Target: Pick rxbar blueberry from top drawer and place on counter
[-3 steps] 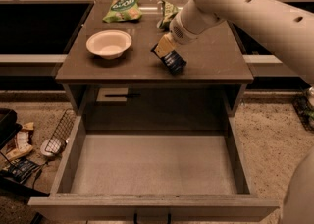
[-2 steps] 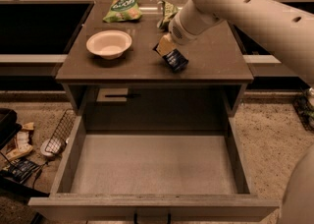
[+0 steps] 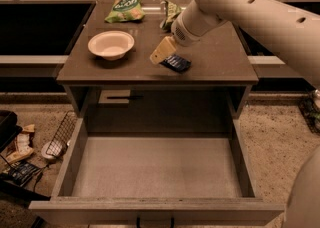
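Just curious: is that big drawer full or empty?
Empty: the top drawer shows only bare grey floor. The rxbar blueberry lies on the counter, gripper beside it.

The dark blue rxbar blueberry [image 3: 176, 63] lies flat near the counter's [image 3: 215, 62] front edge, with the gripper [image 3: 162, 53] just beside it. The grey top drawer [image 3: 70, 167] stands pulled open.

Counter [image 3: 215, 67] matte brown-grey. Rxbar blueberry [image 3: 176, 63] wrapper glossy, near front edge. Gripper [image 3: 162, 52] smooth pale plastic, just beside it. Top drawer [image 3: 155, 167] floor matte grey.

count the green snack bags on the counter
2: one bag at the counter's back behind the bowl, another bag beside it, partly behind the arm. The gripper is by the rxbar blueberry.
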You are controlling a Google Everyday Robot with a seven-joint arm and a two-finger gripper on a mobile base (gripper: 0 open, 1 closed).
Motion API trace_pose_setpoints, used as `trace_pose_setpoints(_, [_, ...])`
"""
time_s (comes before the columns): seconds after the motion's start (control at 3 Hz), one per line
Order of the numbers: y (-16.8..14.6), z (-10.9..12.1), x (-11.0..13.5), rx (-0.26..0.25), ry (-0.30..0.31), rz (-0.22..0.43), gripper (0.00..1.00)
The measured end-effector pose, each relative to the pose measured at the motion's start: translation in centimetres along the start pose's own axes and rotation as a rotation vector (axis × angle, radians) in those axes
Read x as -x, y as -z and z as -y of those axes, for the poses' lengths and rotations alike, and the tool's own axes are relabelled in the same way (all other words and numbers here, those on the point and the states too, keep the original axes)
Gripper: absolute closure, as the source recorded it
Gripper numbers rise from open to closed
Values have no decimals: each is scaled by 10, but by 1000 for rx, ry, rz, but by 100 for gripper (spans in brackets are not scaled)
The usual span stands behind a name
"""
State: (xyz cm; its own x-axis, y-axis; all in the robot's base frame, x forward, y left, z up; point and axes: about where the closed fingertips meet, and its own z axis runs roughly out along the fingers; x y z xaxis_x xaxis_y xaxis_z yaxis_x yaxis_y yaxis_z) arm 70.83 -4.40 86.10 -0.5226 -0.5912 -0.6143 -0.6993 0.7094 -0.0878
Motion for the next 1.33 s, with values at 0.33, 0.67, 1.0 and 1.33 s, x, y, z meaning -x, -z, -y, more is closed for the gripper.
trace_pose_setpoints(0.33, [0,0,0,0,0,0,0])
trace_pose_setpoints(0.67, [40,6,21,-17,28,71,0])
trace_pose_setpoints(1.0, [119,16,43,-67,48,199,0])
trace_pose_setpoints(1.33, [201,18,42,-121,8,365,0])
